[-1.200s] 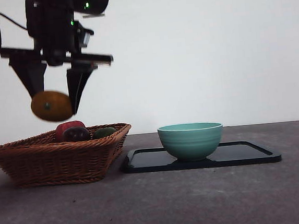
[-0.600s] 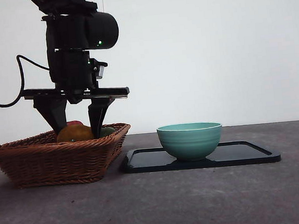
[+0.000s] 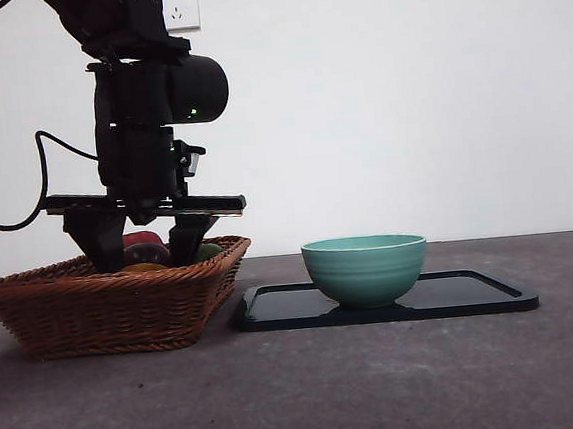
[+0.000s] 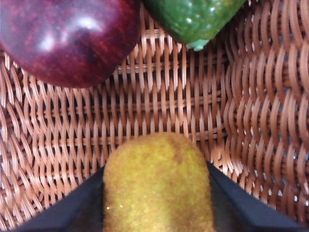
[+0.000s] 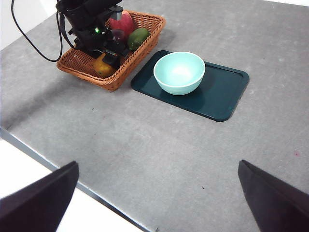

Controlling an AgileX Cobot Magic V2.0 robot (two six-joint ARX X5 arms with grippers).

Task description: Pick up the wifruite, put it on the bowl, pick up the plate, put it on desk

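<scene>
Left gripper [image 4: 157, 203] letting go of the wifruite [image 4: 158, 186] low inside the wicker basket [image 3: 104, 306]; a lift might snag the weave.

Light: even, soft | glare: purple fruit [image 4: 63, 38] | blur: close-up perhaps soft

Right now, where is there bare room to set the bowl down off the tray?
Bare desk lies wide in front of the tray and the basket, and past the tray's far end. The basket is crowded: the left tool is down inside it around the wifruite, beside the red and green fruit. The bowl fills the tray's basket-side end.
</scene>
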